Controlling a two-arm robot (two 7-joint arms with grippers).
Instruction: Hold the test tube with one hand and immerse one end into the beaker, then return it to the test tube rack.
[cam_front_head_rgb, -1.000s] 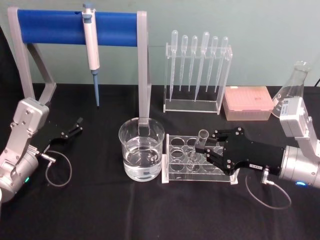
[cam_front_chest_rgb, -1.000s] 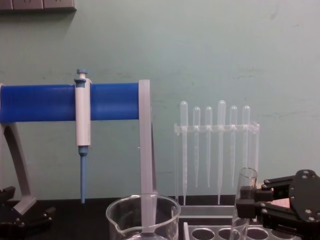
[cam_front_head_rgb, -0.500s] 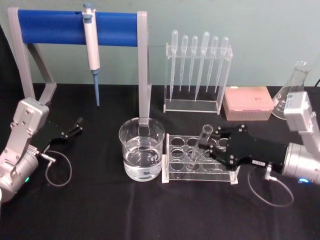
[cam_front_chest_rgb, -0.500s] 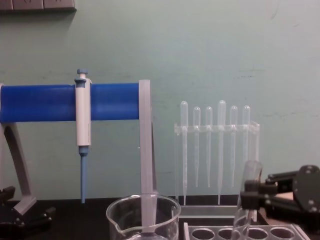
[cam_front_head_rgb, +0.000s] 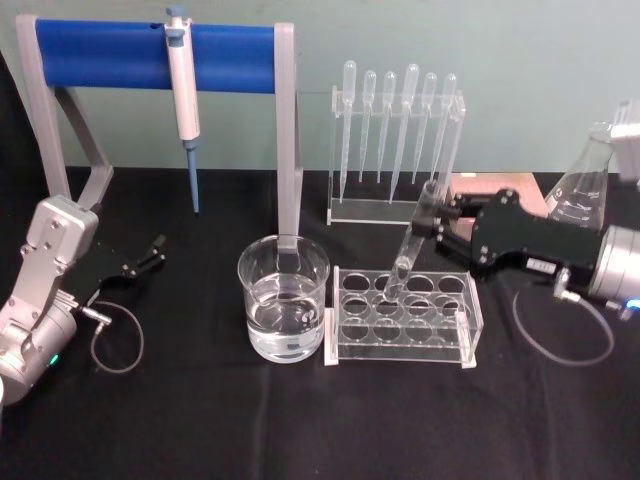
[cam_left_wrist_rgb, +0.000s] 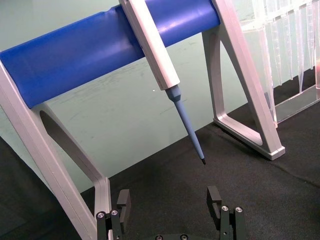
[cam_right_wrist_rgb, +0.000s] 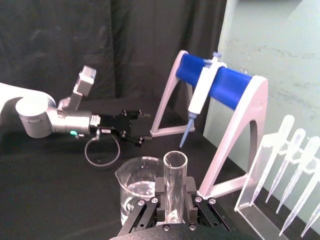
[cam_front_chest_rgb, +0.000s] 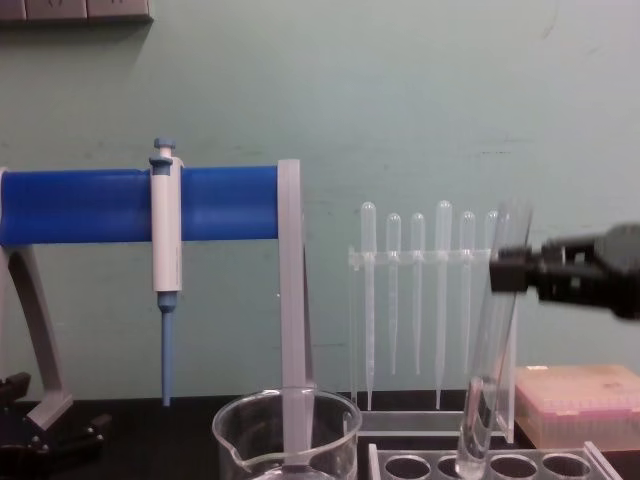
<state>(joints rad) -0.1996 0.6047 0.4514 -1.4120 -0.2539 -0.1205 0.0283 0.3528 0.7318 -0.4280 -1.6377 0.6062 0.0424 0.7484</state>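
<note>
Black-draped table (cam_front_head_rgb: 200, 420) bears beaker (cam_front_head_rgb: 283, 310), clear tube rack (cam_front_head_rgb: 405, 322) beside it; behind: blue stand (cam_front_head_rgb: 286, 150), pipette rack (cam_front_head_rgb: 385, 207), pink box (cam_front_chest_rgb: 580, 405), flask (cam_front_head_rgb: 585, 185).

Blue stand bar (cam_front_head_rgb: 150, 55), seemingly pink tip box (cam_front_chest_rgb: 575, 405), clear test tube (cam_front_head_rgb: 413, 240), black right pincer (cam_front_head_rgb: 436, 225)

Beaker (cam_front_chest_rgb: 250, 440) base cropped, flask (cam_front_head_rgb: 583, 185) partly hidden

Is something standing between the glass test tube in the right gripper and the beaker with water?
No separate object does. The right gripper holds the long clear glass test tube tilted, its round bottom low at the clear plastic rack; the rim of the wide glass beaker looks higher, so lift first.
</note>
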